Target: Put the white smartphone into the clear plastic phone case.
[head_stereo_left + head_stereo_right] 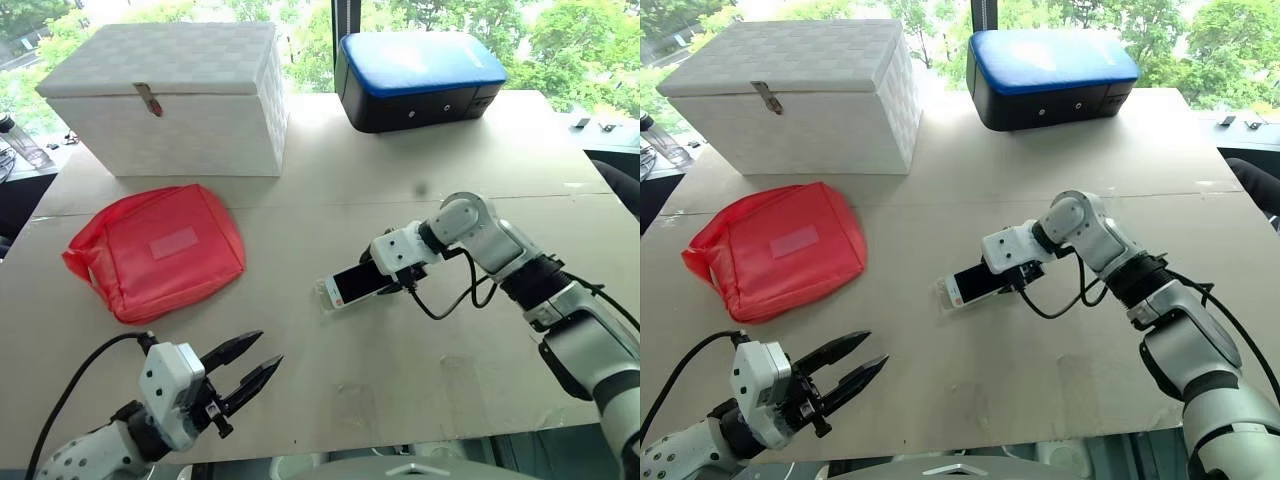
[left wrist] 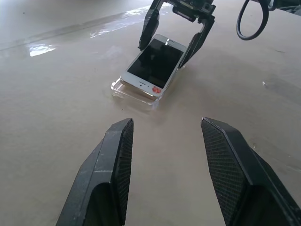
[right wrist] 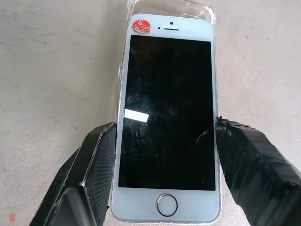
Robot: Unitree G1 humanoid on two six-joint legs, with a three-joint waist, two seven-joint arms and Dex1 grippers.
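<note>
Toward the table's (image 1: 330, 400) right side, the right gripper (image 3: 162, 141) pinches the white smartphone (image 3: 168, 117) by its long edges, tilting it into the clear plastic phone case (image 2: 136, 94) (apparently to seat one end first), while the left gripper (image 1: 245, 365) waits half-open near the front edge.

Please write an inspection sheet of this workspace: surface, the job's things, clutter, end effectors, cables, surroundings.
Surface: beige table, bare in front.
Job's things: phone lies screen up, tilted, its far end on the clear case; not seated.
Clutter: red pouch, white box, blue and black case.
End effectors: right end effector grips the phone by its long edges; left end effector open, holding nothing.
Cables: black cable loops at the right wrist; another runs to the left wrist.
Surroundings: windows with trees behind.
</note>
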